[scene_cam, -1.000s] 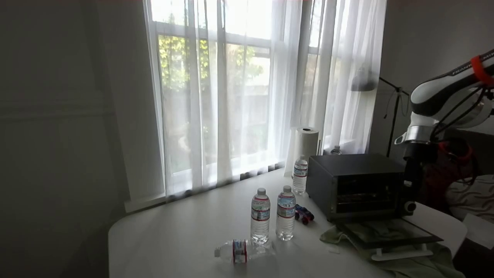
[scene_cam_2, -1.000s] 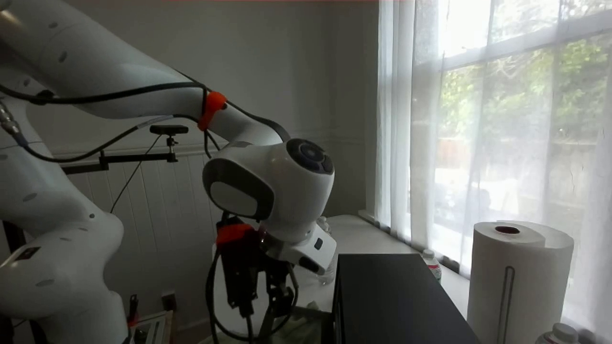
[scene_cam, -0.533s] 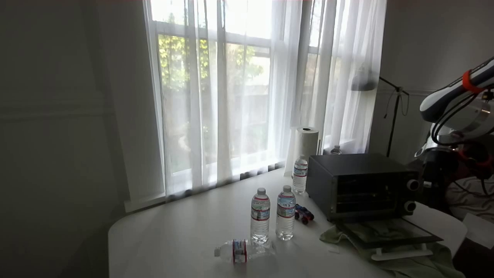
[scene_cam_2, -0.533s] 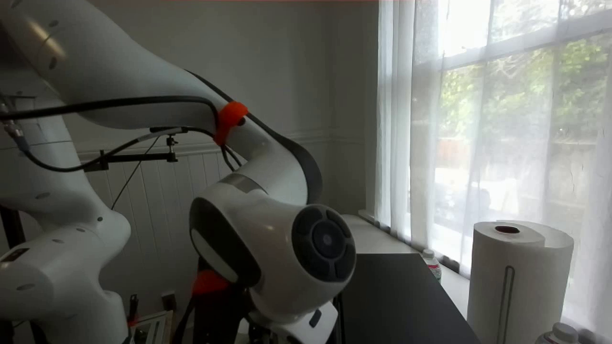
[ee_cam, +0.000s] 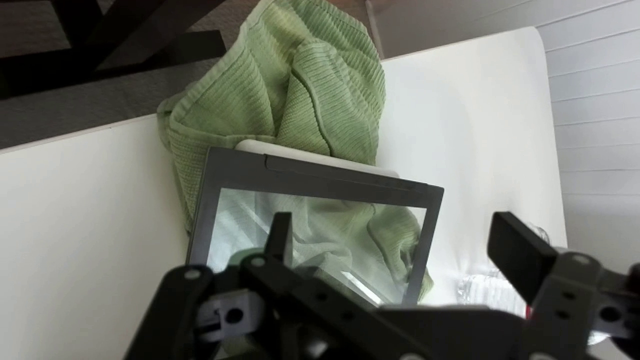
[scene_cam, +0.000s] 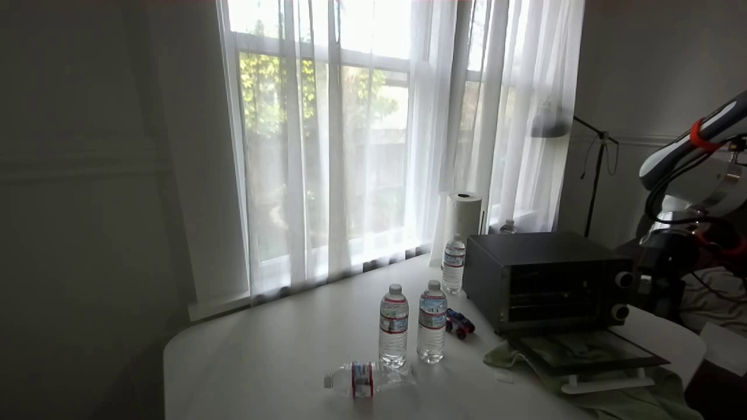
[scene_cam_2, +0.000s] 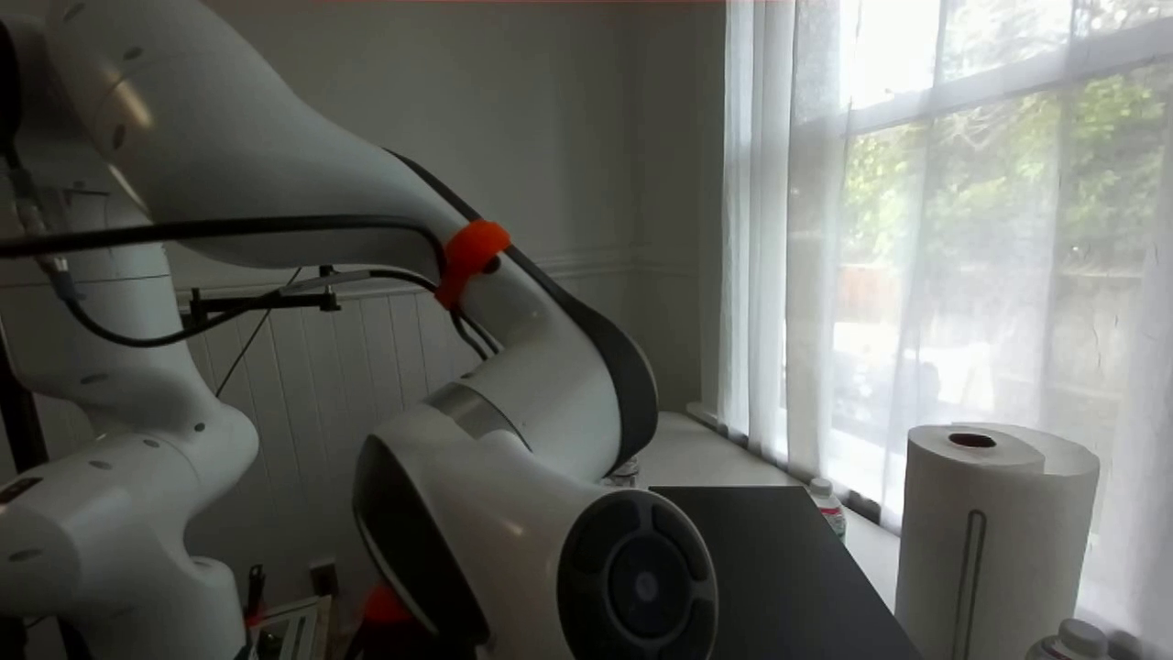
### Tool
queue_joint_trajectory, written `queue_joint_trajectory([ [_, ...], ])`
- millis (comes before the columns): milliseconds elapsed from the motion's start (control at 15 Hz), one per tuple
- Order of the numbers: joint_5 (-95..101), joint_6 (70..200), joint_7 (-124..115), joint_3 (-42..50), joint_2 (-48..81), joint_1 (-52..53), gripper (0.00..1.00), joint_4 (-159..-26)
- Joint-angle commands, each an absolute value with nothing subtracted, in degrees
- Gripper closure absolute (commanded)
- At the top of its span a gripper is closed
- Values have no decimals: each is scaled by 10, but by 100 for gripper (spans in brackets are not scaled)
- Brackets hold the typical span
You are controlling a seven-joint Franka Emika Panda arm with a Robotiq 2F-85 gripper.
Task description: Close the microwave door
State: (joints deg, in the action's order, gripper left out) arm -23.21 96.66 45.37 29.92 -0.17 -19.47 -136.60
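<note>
I judge this the approach: the microwave (scene_cam: pixel 543 251) stands on the table (scene_cam: pixel 280 361), its door (ee_cam: pixel 325 186) folded down over the green towel (ee_cam: pixel 335 95). My gripper (ee_cam: pixel 400 245) is spread wide and holds nothing. Next I'd want to get beneath the handle (scene_cam: pixel 610 385) and swing the door upward. I count one microwave, one door, one towel, one paper roll (scene_cam_2: pixel 1017 550), one toy car (scene_cam: pixel 460 324) and five bottles (scene_cam: pixel 394 332), four standing, one lying.

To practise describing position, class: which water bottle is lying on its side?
In an exterior view, the foreground bottle whose cap points to picture left: it alone lies flat; the other bottles there stand upright.
</note>
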Motion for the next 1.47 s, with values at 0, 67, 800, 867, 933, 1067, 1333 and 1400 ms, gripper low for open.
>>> queue_joint_trajectory([
  [0, -232, 965, 453, 279, -1, -214, 0, -1365],
  [67, -232, 965, 453, 279, -1, -214, 0, -1364],
  [800, -268, 964, 473, 297, 17, -262, 0, -1382],
  [867, -271, 958, 476, 301, 27, -271, 0, -1382],
  [933, -276, 958, 482, 302, 36, -279, 0, -1382],
  [1067, -295, 962, 493, 303, 59, -294, 0, -1384],
  [1333, -340, 954, 526, 293, 108, -317, 0, -1383],
  [1400, -347, 952, 532, 290, 121, -320, 0, -1383],
])
